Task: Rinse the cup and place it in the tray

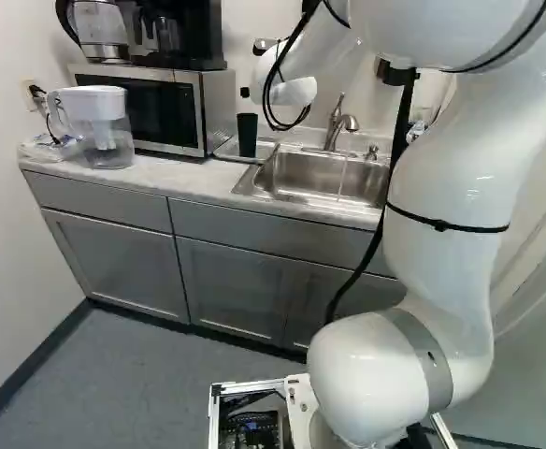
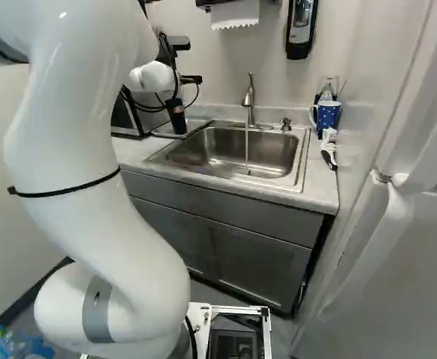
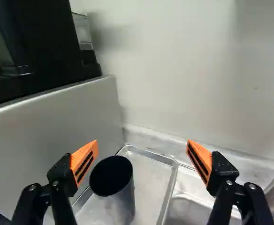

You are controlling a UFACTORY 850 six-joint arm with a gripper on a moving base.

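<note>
Cup (image 3: 119, 192) stands inside the tray's (image 3: 151, 183) edge nearest the microwave (image 3: 57, 129), my gripper (image 3: 142, 144) wide; placing looks done, so I'd retreat.

- Arm (image 1: 455, 178): glossy white, rounded segments, bulbous joints.
- Lowest joint (image 1: 357, 379): white, grey band (image 1: 421, 354) round it.
- Tie (image 2: 65, 189): thin, black, cinched round the arm.
- Cable (image 1: 357, 273): thick, black, alongside the arm; thinner black loops near the wrist.
- Fingers (image 3: 64, 176): black, angular, round silvery screw heads.
- Pads (image 3: 80, 157): orange, tapered, dark slots.
- Base frame (image 2: 266, 333): pale rails, dark parts inside.
</note>
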